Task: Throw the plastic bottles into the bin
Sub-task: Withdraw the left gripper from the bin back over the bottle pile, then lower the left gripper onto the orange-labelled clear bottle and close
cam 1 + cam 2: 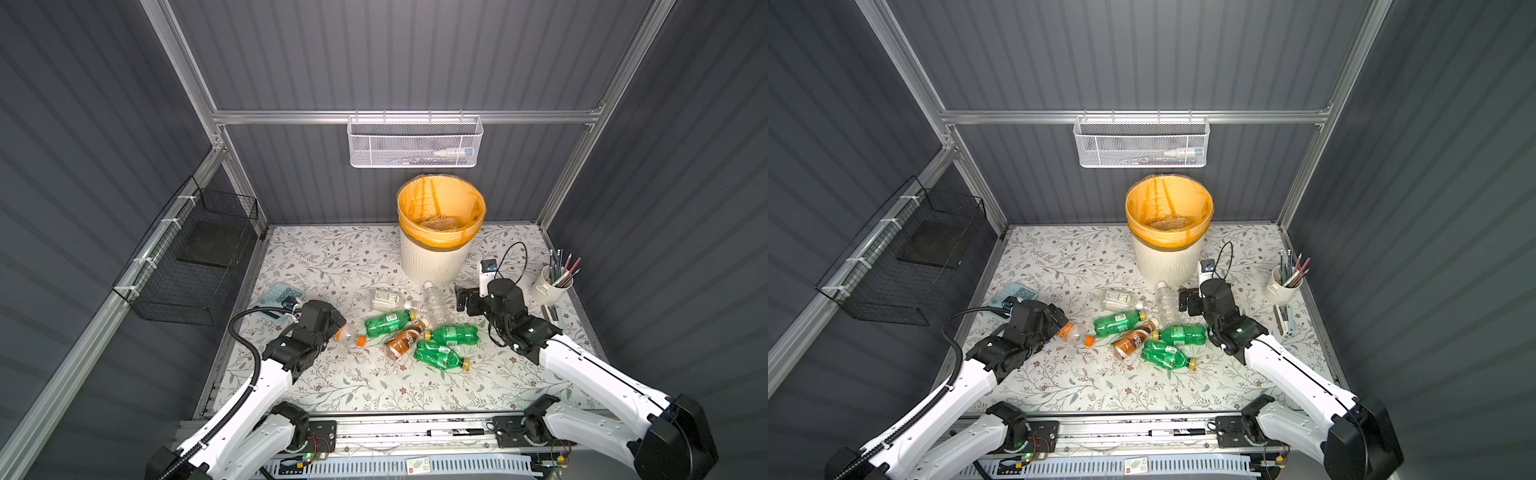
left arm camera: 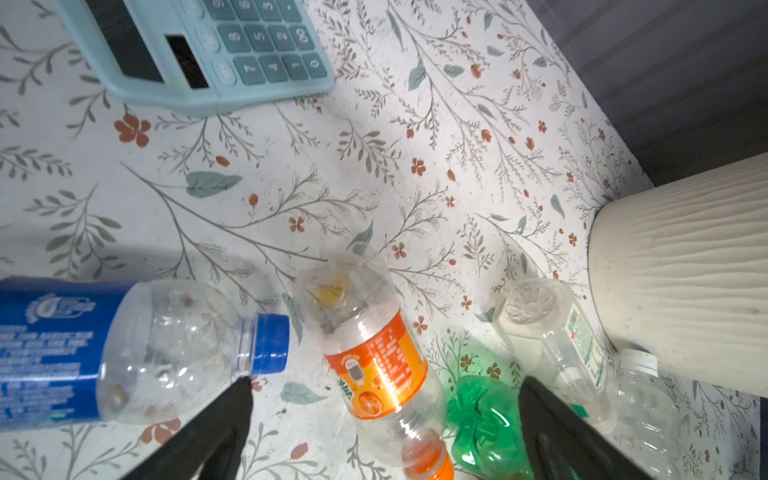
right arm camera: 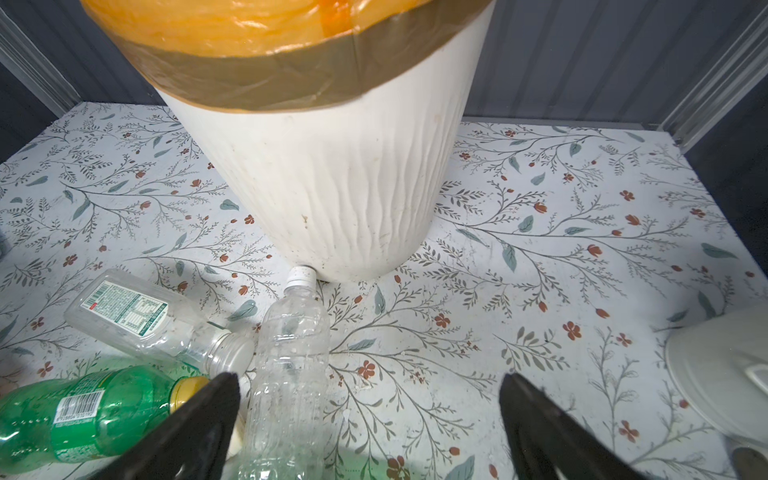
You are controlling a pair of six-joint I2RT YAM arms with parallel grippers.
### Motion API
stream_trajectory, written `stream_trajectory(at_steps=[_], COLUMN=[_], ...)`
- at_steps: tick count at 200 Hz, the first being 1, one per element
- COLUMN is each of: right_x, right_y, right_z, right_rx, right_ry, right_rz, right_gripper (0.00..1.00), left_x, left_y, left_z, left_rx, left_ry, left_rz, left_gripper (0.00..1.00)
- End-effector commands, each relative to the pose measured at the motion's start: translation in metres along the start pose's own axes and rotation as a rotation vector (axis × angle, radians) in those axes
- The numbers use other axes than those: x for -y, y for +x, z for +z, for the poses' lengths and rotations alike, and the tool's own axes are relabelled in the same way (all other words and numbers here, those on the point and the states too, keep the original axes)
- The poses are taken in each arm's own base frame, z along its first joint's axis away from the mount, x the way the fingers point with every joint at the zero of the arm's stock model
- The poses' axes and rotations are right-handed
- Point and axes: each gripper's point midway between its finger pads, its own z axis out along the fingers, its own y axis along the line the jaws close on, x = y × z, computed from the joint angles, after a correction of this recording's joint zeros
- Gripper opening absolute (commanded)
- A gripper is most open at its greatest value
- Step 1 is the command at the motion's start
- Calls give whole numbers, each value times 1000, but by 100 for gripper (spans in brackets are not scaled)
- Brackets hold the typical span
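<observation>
Left arm: left gripper (image 2: 386, 383) has its jaws wide apart and holds nothing. It hangs low over the mat (image 2: 415, 124).
Target (judged): orange-label bottle (image 2: 368, 332), lower centre of the left wrist view. It lies flat between the two fingers (image 2: 552, 432); no contact visible.
Long axis: runs from frame centre to the bottom edge, orange cap lowest, so it crosses the closing line. A straight drop and squeeze should catch the body.
Crowding: blue-label bottle (image 2: 124, 353) at lower left, cap just beside one finger. A green bottle (image 2: 482, 419) lies just beside the target, lower right.
Right arm: right gripper (image 3: 369, 377) is spread wide and empty. The clear bottle (image 3: 291, 365) lies off-centre, lower left, with its cap at the bin's foot.
Drop point: bin (image 1: 432, 259), upper centre in both top views, behind the bottle cluster (image 1: 405, 340). The right arm is nearer the bin; the left arm is nearer the target.
</observation>
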Motion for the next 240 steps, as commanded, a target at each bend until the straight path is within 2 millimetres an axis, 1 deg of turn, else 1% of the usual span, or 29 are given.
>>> stream_trajectory(at_steps=[1,42,99,143,194,240], right_x=[5,5,6,8,10,12], right_y=[1,2,6,9,11,15], right_z=[-1,0,0,1,1,0], right_rx=[5,-1,-11,-19,-24,-31], right_ry=[20,24,26,33,37,43], right_rz=[19,21,22,21,23,25], right_gripper=[99,99,99,99,99,99], left_x=[-6,-6,5,7,8,13], left_y=[18,31,47,49,55,58], left_z=[7,22,47,58,71,81], left_rx=[-58,-99,-160,-159,-172,-180], left_ry=[8,10,25,26,18,28], left_rz=[-60,-49,-21,-17,-2,-1], left_gripper=[100,99,97,93,91,87])
